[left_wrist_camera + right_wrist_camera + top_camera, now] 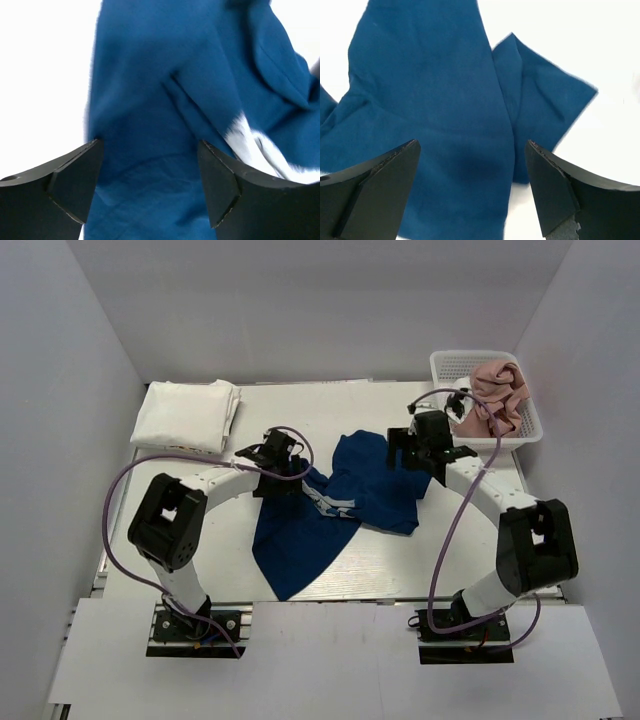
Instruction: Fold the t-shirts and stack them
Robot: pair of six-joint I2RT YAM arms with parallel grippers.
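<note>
Nearest the overhead camera, the left arm (170, 530) rises from its base at the table's (330, 405) near edge. It bends at the elbow and reaches inward toward the middle. Off at the far left corner, well apart from it, lie the folded white t-shirts (186, 415) in a neat pile, which looks to be the stack already begun.

The left gripper (148, 145) hangs over the left part of the navy t-shirt (330, 510). Its jaws are spread wide with only cloth below and nothing between them. The shirt lies rumpled at the table's centre, one part running toward the near edge and another bunched toward the right, with the pale print (325, 500) partly showing in a crease.

The step in hand is judged to be the spreading of this shirt before any fold. The next move calls for each gripper to come down and pinch an edge or corner, then draw the cloth flat.

The right arm (520, 540) mirrors the left, elbow out and wrist turned inward. The right gripper (471, 145) is likewise released, poised above the shirt's right side where a sleeve-like flap juts out.

At the far right corner, the pink t-shirt (497, 388) waits crumpled in the basket (445, 362).
</note>
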